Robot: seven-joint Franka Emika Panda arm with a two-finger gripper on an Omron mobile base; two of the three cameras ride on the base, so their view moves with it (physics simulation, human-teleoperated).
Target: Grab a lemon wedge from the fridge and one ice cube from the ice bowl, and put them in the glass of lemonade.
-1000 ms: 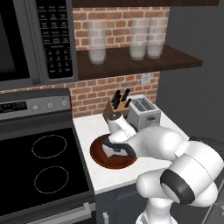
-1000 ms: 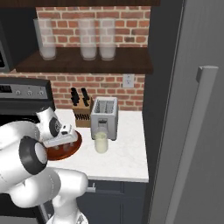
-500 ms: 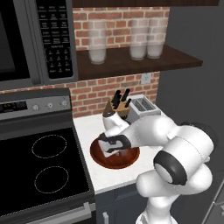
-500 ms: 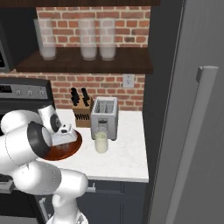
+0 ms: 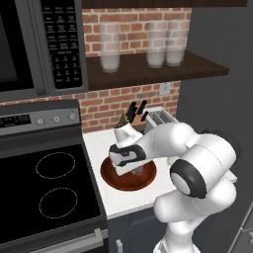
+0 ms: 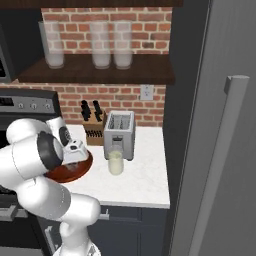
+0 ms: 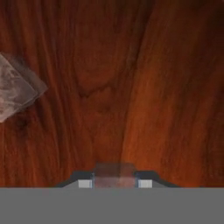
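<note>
Wooden ice bowl (image 5: 111, 178) under pincer (image 7: 115, 182), ice cube (image 7: 114, 174) between tips

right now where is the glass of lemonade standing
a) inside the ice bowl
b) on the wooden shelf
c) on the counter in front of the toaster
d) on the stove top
c: in the right base view the glass of lemonade stands on the white counter just in front of the toaster, to the right of the ice bowl.
</note>
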